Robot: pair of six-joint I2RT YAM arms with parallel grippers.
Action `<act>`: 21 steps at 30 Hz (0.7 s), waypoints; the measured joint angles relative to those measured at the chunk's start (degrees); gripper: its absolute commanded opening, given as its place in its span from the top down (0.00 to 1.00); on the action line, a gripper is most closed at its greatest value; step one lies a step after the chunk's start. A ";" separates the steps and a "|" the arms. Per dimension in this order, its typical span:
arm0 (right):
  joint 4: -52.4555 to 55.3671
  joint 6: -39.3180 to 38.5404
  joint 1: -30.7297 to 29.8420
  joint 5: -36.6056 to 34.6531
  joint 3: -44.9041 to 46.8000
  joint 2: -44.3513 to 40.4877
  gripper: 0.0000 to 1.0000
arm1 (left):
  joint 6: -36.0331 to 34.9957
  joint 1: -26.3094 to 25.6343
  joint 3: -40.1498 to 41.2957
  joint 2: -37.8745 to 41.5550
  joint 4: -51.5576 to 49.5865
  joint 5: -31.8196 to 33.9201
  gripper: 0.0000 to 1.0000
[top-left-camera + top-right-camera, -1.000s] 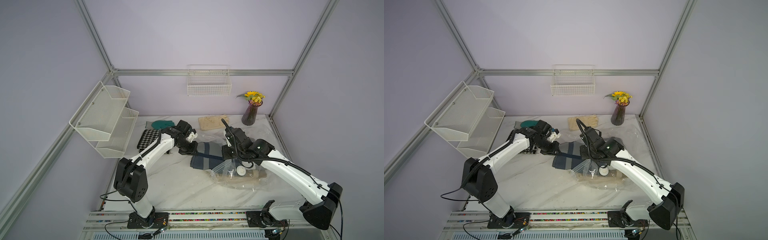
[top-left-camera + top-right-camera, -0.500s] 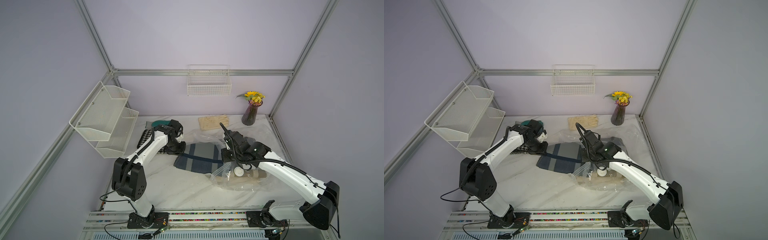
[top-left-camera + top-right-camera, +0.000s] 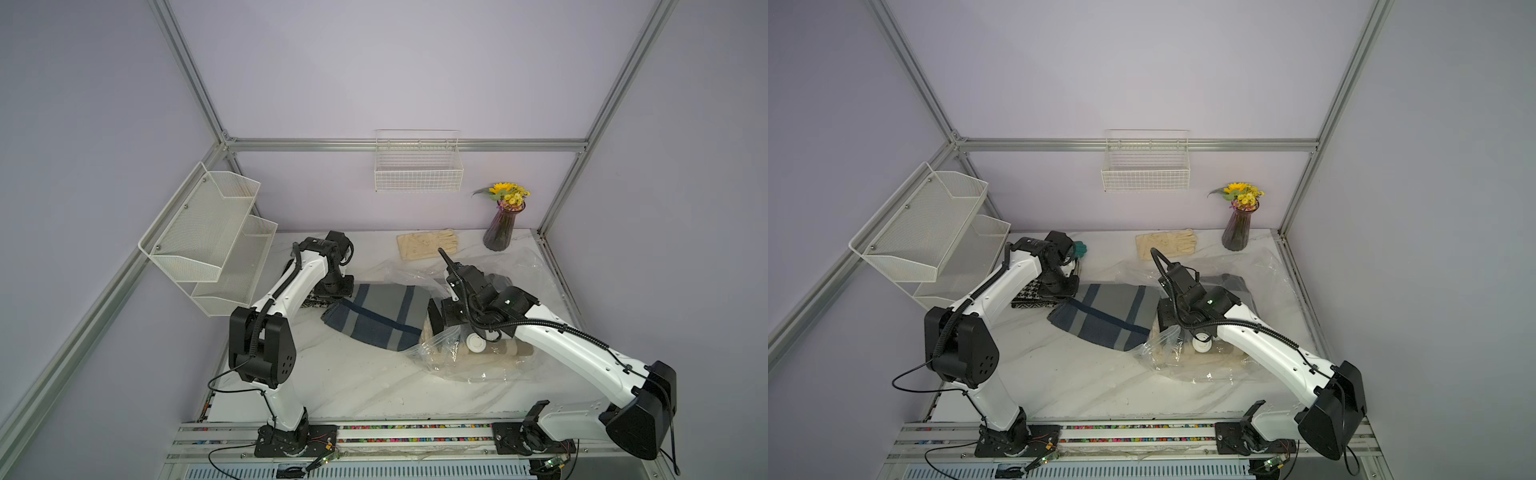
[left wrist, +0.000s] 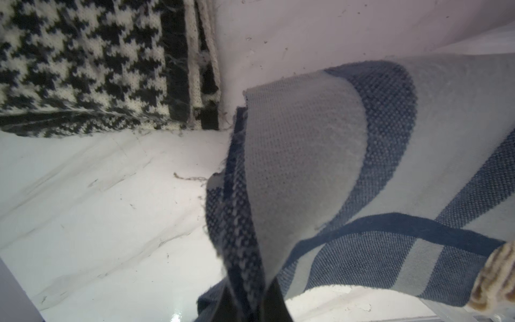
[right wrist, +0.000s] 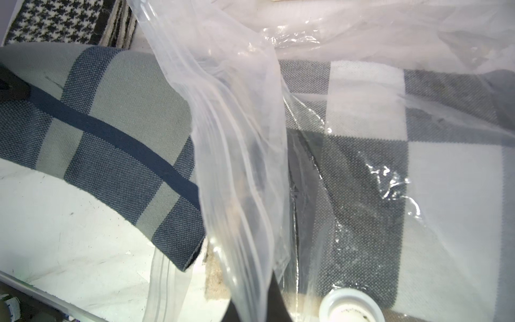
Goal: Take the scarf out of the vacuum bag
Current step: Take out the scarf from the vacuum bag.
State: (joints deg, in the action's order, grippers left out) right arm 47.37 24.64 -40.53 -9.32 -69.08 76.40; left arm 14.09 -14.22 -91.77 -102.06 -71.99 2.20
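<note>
The scarf (image 3: pixel 378 316) (image 3: pixel 1108 316) is grey with blue stripes and lies stretched over the table's middle. Its right end reaches the mouth of the vacuum bag (image 3: pixel 478 365) (image 3: pixel 1187 365). My left gripper (image 3: pixel 332 296) (image 4: pixel 250 302) is shut on the scarf's (image 4: pixel 362 167) left edge, beside a houndstooth cloth. My right gripper (image 3: pixel 434 322) (image 5: pixel 255 304) is shut on a fold of the clear vacuum bag (image 5: pixel 237 139) at its mouth, lifting it. The white valve cap (image 3: pixel 475 343) (image 5: pixel 351 306) sits just by it. A darker checked cloth (image 5: pixel 390 167) remains inside the bag.
A black-and-white houndstooth cloth (image 3: pixel 1027 293) (image 4: pixel 83 64) lies at the left. Cream gloves (image 3: pixel 428 245) and a vase of flowers (image 3: pixel 500 228) stand at the back. White mesh shelves (image 3: pixel 208 237) hang at the left, a wire basket (image 3: pixel 417 166) on the back wall.
My left gripper has drawn the scarf leftward out of the bag toward the houndstooth cloth, spreading it long. The right gripper has kept its hold on the bag.
</note>
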 measured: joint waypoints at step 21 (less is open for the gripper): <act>-1.40 1.01 2.16 -6.73 1.53 5.66 0.95 | -0.42 3.54 -9.55 -6.58 -2.25 6.27 1.00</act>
State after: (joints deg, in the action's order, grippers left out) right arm 45.98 25.65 -38.37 -16.05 -67.55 82.06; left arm 13.67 -10.68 -101.32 -108.64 -74.24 8.47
